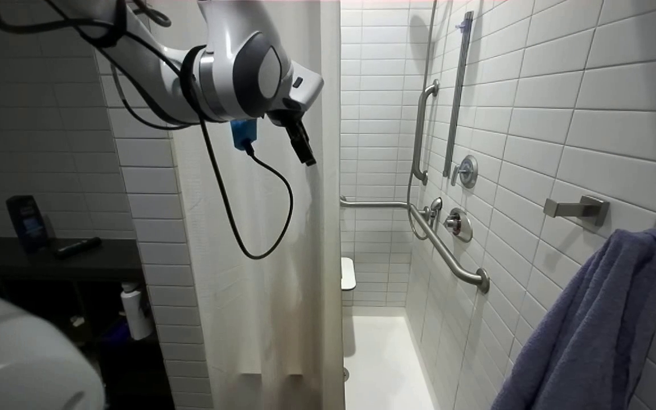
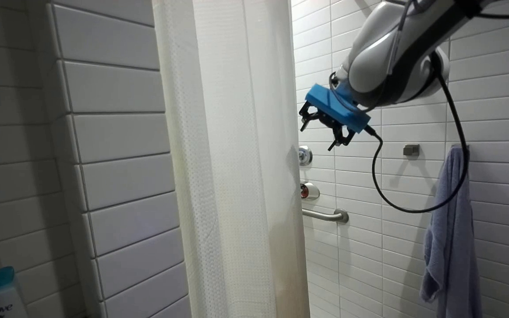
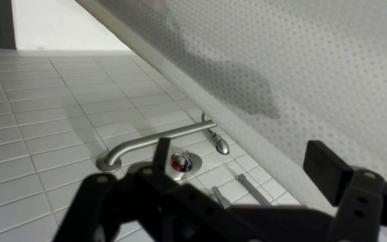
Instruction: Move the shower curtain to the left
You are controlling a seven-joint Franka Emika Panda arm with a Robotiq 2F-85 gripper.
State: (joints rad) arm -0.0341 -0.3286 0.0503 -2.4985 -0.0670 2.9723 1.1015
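Probably early in the task. Find the shower curtain (image 1: 237, 341) left of centre in both exterior views, beside the tiled wall end (image 2: 117, 132), loosely folded rather than bunched. See the pincer (image 2: 316, 139) spread near the curtain's free edge, pinching nothing; likely leaves both grasp and leftward pull to do. Hangs there with long axis upright and that edge towards frame right; in the wrist view, slants from upper left to lower right.
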